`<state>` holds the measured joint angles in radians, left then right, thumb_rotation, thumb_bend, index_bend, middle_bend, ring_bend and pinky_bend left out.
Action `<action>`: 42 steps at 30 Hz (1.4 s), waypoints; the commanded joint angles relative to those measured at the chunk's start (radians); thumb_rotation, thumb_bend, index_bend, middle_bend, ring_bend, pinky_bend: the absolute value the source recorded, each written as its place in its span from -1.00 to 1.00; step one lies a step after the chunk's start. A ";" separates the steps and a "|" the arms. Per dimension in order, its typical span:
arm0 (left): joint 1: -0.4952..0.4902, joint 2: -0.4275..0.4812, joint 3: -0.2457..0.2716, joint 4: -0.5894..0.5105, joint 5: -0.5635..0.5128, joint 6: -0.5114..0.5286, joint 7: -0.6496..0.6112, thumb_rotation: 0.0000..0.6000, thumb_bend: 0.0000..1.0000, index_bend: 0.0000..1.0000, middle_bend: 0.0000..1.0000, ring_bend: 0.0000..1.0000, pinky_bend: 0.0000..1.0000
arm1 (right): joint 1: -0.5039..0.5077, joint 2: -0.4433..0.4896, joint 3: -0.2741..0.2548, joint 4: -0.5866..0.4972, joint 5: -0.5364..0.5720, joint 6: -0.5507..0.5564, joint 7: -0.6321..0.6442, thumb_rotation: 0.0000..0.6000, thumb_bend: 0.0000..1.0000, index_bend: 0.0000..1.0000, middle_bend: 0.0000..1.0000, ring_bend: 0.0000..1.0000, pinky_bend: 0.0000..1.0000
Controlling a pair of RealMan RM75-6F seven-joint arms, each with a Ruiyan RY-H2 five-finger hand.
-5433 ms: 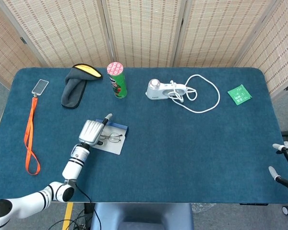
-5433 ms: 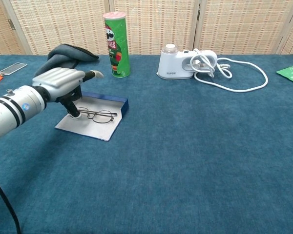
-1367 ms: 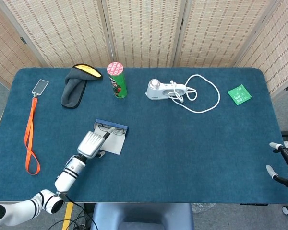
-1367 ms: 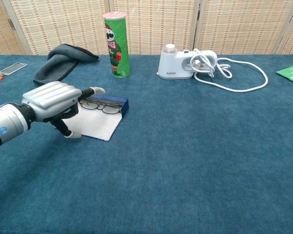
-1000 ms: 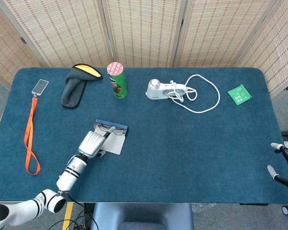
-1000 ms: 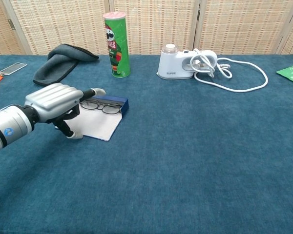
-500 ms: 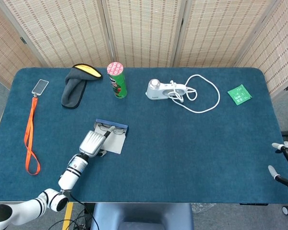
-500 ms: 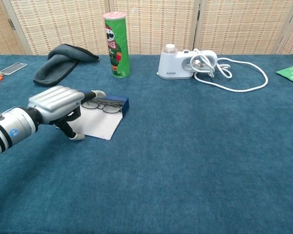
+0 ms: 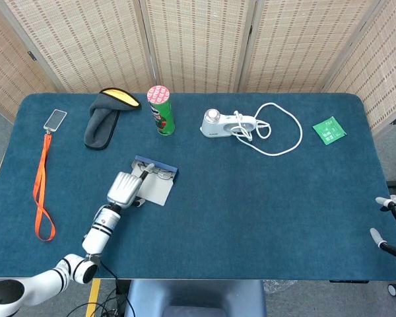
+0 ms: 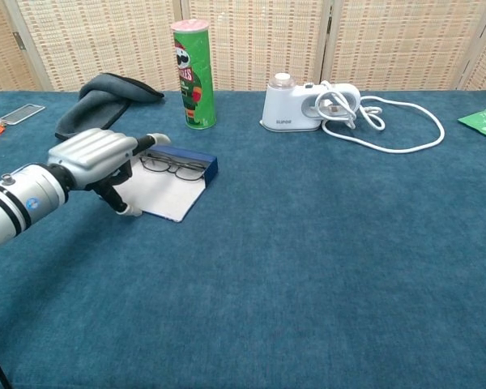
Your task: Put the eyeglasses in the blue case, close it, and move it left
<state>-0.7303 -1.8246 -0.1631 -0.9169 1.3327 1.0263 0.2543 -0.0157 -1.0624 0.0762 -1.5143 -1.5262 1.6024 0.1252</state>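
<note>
**Case and glasses nudged up the counter by the left hand**

Since half a second ago the blue case [image 9: 152,183] has slid a little toward the far side and rotated slightly, and the left hand [image 9: 124,187] has advanced with it. The eyeglasses [image 10: 172,167] lie inside the open case, against its raised blue back wall, thin dark wire frames with clear lenses; the pale flat flap spreads toward the near edge. The left hand rests over the case's left part, fingers curled downward with one fingertip on the flap and one finger stretched toward the glasses; it grips nothing that can be seen. The right hand [image 9: 389,221] sits at the far right edge of the head view, off the counter, fingers spread and holding nothing.

The counter [image 9: 264,205] is covered in a dark teal, felt-like cloth. Beyond the case stand a green cylindrical chip can [image 10: 193,74] with a pink lid, a dark grey folded pouch [image 9: 104,116] with yellow lining, and a white device [image 10: 304,104] with a looped white cable [image 9: 277,132]. An orange lanyard [image 9: 42,187] with a clear badge lies at the left, a green packet [image 9: 329,130] at the right. Woven cane screens [image 9: 198,39] stand behind.
</note>
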 commanded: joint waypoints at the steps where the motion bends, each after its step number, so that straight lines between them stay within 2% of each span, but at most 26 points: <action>1: -0.008 -0.014 -0.014 0.025 -0.009 -0.003 -0.012 1.00 -0.59 -0.84 0.93 0.78 0.91 | 0.000 -0.001 0.000 0.000 0.000 0.000 0.000 1.00 -0.46 -0.50 -0.21 -0.28 -0.48; 17: -0.079 -0.082 -0.095 0.121 -0.038 -0.008 -0.097 1.00 -0.59 -0.82 0.93 0.78 0.91 | 0.000 -0.005 0.004 0.010 0.008 -0.003 0.005 1.00 -0.46 -0.50 -0.21 -0.28 -0.48; 24: -0.134 -0.121 -0.133 0.203 -0.048 -0.019 -0.137 1.00 -0.59 -0.72 0.93 0.78 0.91 | -0.004 -0.006 0.005 0.018 0.014 0.001 0.013 1.00 -0.46 -0.50 -0.21 -0.28 -0.48; 37: -0.244 -0.217 -0.147 0.441 -0.055 -0.107 -0.184 1.00 -0.59 -0.40 0.93 0.78 0.91 | -0.003 -0.004 0.008 0.020 0.016 -0.002 0.011 1.00 -0.46 -0.50 -0.20 -0.26 -0.48; 42: -0.255 -0.243 -0.134 0.490 -0.044 -0.109 -0.222 1.00 -0.48 -0.09 0.94 0.79 0.91 | -0.005 -0.004 0.007 0.019 0.022 -0.005 0.010 1.00 -0.46 -0.50 -0.20 -0.26 -0.48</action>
<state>-0.9813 -2.0600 -0.3021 -0.4353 1.2836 0.9157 0.0422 -0.0209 -1.0668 0.0836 -1.4955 -1.5042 1.5974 0.1352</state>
